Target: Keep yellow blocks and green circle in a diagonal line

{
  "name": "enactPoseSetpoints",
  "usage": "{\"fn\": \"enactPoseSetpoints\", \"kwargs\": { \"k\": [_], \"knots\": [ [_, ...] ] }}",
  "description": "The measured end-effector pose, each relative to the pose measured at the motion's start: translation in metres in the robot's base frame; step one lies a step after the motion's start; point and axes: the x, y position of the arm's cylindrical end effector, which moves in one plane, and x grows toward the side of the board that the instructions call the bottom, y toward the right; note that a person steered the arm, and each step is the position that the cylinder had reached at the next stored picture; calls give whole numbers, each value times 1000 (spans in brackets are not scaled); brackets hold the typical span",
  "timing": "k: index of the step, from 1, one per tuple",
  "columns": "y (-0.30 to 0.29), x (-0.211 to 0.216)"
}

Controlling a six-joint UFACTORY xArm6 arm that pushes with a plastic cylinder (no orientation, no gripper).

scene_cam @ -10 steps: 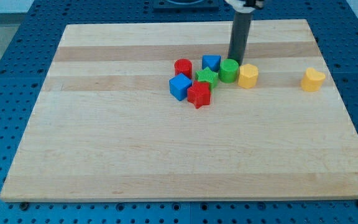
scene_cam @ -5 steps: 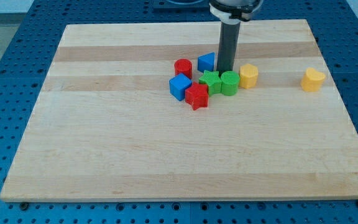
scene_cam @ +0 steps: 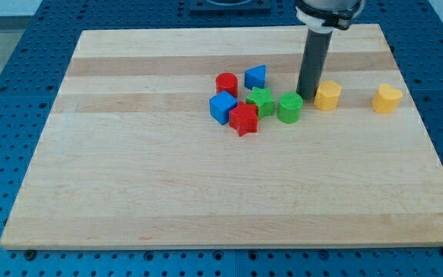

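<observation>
My tip rests on the board between the green circle and a yellow block, just up-right of the circle and touching the yellow block's left side. A second yellow block, heart-shaped, lies near the view's right edge. The green circle sits a little below the two yellow blocks, which lie about level with each other.
A cluster lies left of the green circle: a green star, a red star, a blue cube, a red cylinder and a blue triangular block. The wooden board sits on a blue perforated table.
My tip moved right, from just behind the green circle to its upper right. The nearer yellow block slid right, and the green circle shifted slightly down and right.
</observation>
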Motion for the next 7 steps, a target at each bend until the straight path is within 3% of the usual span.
{"fn": "enactPoseSetpoints", "kwargs": {
  "k": [3,7],
  "knots": [
    [21,-25],
    [10,-7]
  ]
}}
